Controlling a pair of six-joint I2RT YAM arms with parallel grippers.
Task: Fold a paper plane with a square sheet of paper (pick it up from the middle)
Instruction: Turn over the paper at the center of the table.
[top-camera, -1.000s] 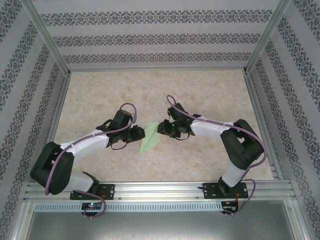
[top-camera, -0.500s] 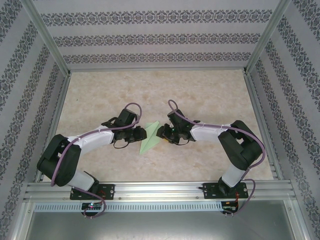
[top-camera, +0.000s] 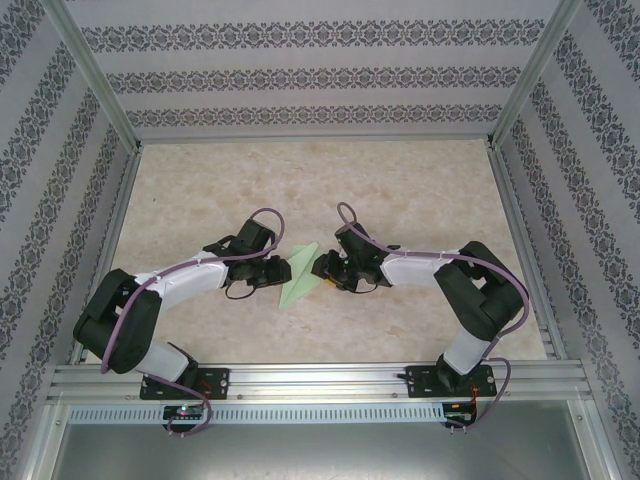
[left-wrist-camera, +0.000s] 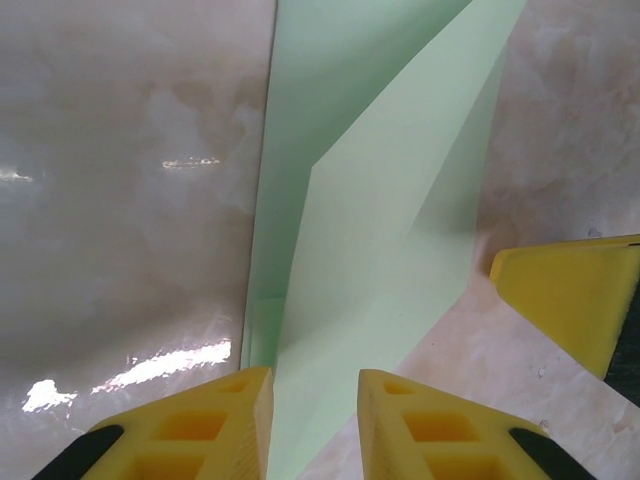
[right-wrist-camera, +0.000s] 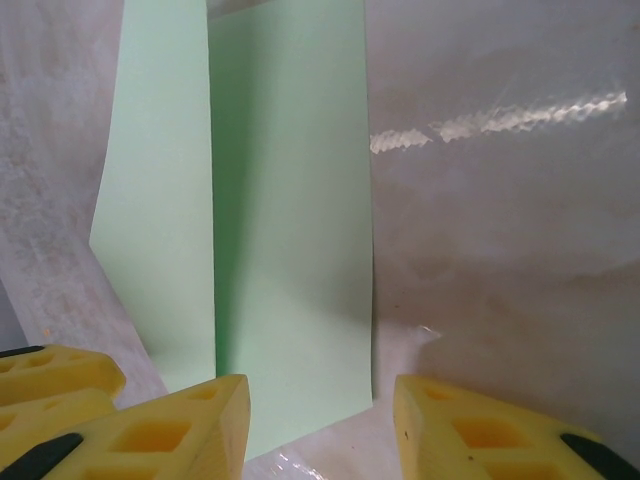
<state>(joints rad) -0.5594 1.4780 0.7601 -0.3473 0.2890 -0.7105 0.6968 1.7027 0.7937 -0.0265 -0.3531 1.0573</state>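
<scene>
Marbled tabletop (top-camera: 400, 180) is shining under me, patterned walls (top-camera: 300, 75) standing around it. Nearest, my left gripper (left-wrist-camera: 313, 385) is sitting with jaws slightly apart astride a raised flap of the paper plane (left-wrist-camera: 380, 220); my right gripper (right-wrist-camera: 322, 395) is gaping wider at its opposite edge. Closing unevenly risks creasing off-centre or dragging it across the slick top. It is lying between them mid-table: pale green, half-folded, one flap lifting, tapering to a point.

Paper plane (top-camera: 299, 277) flanked by jaws both sides — far table (top-camera: 400, 180) open.
</scene>
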